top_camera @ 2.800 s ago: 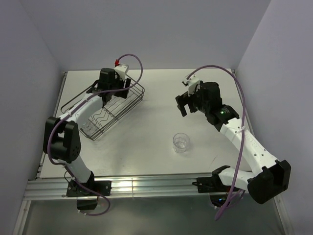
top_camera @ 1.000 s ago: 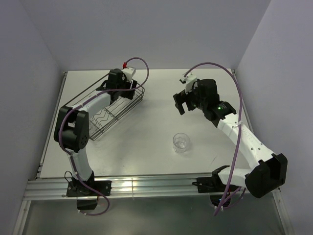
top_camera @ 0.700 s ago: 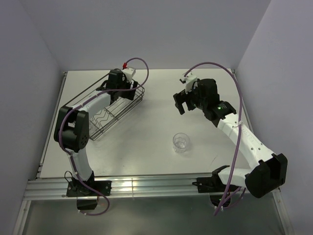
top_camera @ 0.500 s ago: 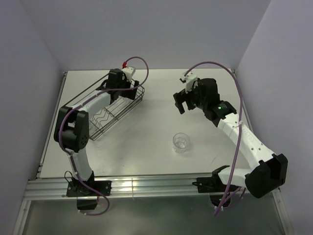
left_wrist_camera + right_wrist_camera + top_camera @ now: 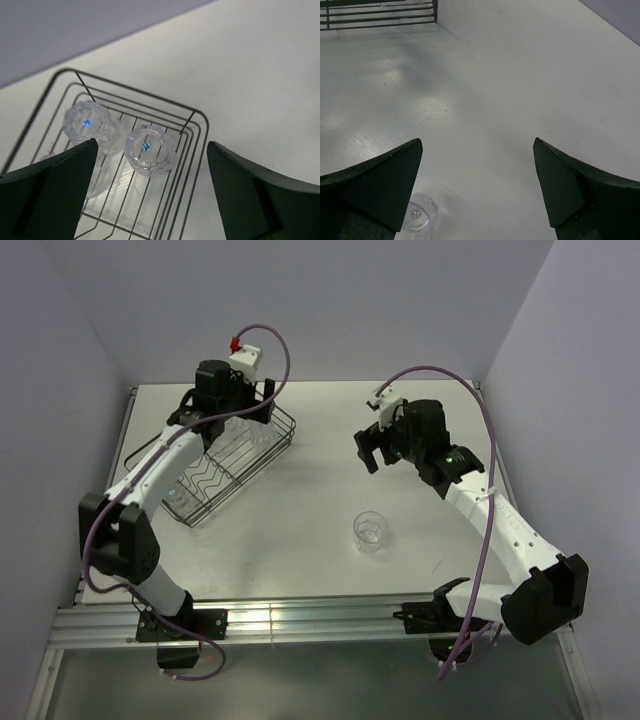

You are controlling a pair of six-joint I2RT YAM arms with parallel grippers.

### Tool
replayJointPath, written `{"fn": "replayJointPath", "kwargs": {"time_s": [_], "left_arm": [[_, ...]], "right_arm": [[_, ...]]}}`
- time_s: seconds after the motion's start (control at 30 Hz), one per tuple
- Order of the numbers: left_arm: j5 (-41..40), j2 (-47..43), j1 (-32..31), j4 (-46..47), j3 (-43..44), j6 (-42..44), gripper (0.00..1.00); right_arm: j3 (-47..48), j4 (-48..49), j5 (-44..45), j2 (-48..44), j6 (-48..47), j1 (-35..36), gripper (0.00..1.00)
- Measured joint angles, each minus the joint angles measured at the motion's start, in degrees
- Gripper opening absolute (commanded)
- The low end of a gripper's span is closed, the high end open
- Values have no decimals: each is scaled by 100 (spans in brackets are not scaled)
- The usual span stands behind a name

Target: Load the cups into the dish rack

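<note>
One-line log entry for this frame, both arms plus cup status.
left gripper: open, empty, over dish rack | right gripper: open, empty, over table | rack: at least two tumblers inside | table: one tumbler unloaded

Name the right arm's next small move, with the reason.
Probably bring the open right gripper back and down toward the glass tumbler. That tumbler stands alone on the table, outside the dish rack, and the gripper holds nothing.
</note>
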Motion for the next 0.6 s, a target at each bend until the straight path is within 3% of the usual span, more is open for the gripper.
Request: {"fn": "replayJointPath", "kwargs": {"time_s": [0.27,0.6], "left_arm": [[466,-1532,0,-256,-48,-2,99],[1099,-2450,142,-750,-490,17,99]], "right_arm": [[33,-404,-426,13,-507,-63,100],[636,-2376,-1064,654,-1934,-63,93]]}}
